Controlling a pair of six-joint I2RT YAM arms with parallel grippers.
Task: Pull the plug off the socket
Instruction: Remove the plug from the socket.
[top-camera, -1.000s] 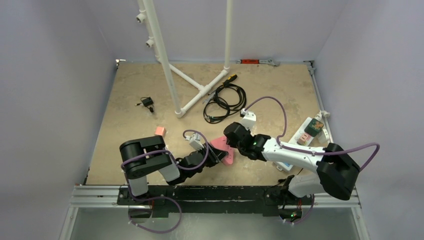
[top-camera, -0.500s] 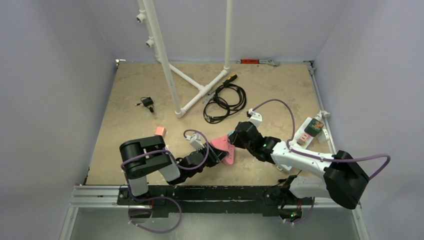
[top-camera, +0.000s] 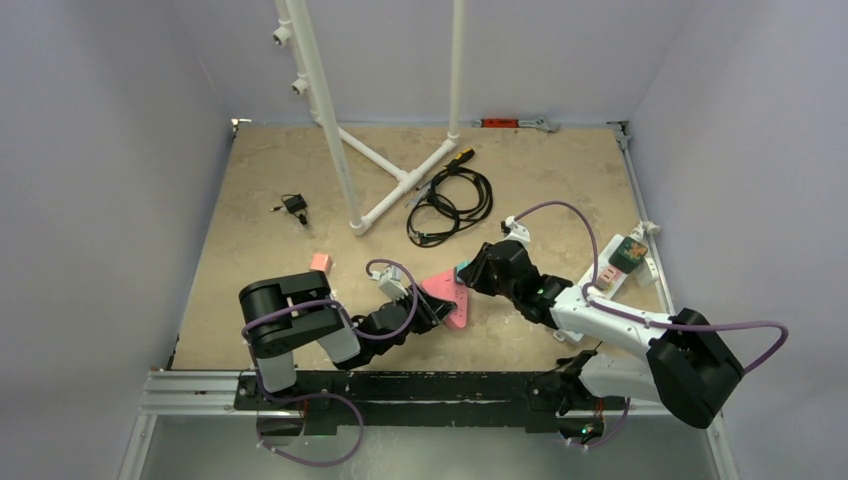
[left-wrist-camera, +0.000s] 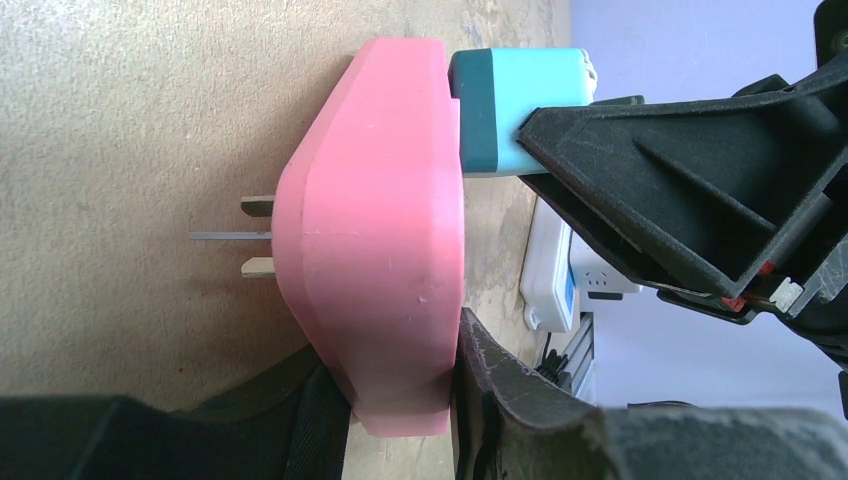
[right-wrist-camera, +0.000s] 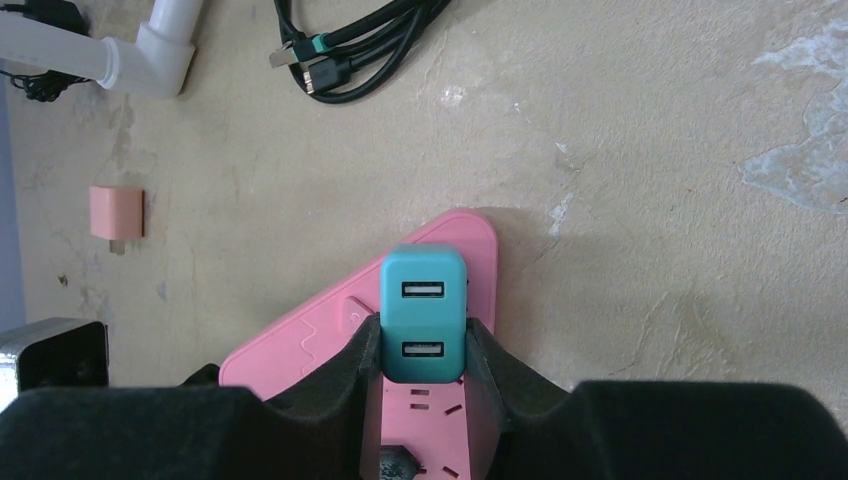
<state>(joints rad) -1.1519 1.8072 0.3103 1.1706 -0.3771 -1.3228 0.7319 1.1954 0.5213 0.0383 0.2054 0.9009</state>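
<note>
A pink triangular socket (top-camera: 447, 300) lies near the front middle of the table, its metal prongs pointing away in the left wrist view. My left gripper (top-camera: 430, 312) is shut on its lower corner (left-wrist-camera: 395, 400), one finger on each flat face. A teal two-port USB plug (right-wrist-camera: 423, 310) sits against the socket's face (right-wrist-camera: 300, 340) near the upper corner. My right gripper (right-wrist-camera: 423, 345) is shut on the plug's two sides. In the left wrist view the plug (left-wrist-camera: 510, 105) touches the pink socket (left-wrist-camera: 375, 230) with no gap showing.
A white power strip (top-camera: 612, 268) with a green block (top-camera: 630, 252) lies at the right edge. Coiled black cables (top-camera: 450, 200) and a white pipe frame (top-camera: 400, 180) stand behind. A small pink cube (top-camera: 320, 262) and a black adapter (top-camera: 294, 206) lie to the left.
The right arm's wrist and elbow have swung to the right while its fingers stay on the plug. The socket and the left arm have not moved.
</note>
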